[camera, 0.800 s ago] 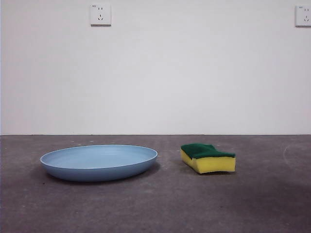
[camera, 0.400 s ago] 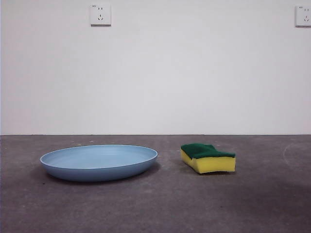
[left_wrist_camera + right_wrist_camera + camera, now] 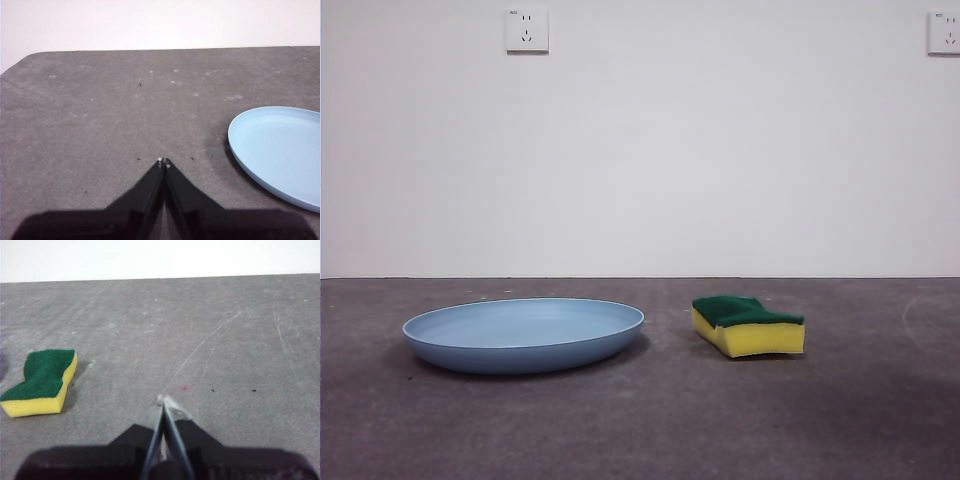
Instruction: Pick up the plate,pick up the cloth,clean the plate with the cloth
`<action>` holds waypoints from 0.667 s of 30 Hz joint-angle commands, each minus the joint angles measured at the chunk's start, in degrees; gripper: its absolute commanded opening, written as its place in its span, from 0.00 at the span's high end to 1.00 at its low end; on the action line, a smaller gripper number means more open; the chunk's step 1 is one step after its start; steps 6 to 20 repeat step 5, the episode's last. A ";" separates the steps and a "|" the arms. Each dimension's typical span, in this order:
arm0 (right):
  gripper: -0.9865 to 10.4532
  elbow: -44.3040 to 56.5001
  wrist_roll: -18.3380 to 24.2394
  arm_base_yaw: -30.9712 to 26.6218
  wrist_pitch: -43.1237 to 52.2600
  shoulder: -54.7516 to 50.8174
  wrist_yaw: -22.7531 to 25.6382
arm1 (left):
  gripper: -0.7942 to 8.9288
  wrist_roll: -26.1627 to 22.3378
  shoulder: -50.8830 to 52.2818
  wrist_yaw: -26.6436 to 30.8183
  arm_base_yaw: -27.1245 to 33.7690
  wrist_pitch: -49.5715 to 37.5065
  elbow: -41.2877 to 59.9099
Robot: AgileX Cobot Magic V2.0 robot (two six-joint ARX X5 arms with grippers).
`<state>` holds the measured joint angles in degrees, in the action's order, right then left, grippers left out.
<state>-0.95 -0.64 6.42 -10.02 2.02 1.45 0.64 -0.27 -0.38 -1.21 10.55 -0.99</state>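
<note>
**A:** ok so where's everything sitting?

**B:** the plate [image 3: 524, 334] lies flat on the grey table [image 3: 650, 430], and the cloth [image 3: 747, 325], really a yellow sponge with its green side up, is just beside it, not touching.

**A:** and the arms?

**B:** left gripper [image 3: 163, 161] is held well back from the plate, jaws pressed together, empty. right gripper [image 3: 163, 401] is held well back from the sponge, jaws together too, holding nothing.
</note>
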 commanded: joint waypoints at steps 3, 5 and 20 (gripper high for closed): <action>0.91 0.59 -0.55 0.02 -0.09 -0.04 0.04 | 0.92 0.24 0.15 0.15 0.20 -0.17 0.79; 0.91 0.59 -0.55 0.02 -0.09 -0.04 0.04 | 0.92 0.22 0.15 0.15 0.20 -0.20 0.79; 0.91 0.59 -0.55 0.02 -0.09 -0.04 0.04 | 0.92 0.22 0.15 0.15 0.20 -0.20 0.79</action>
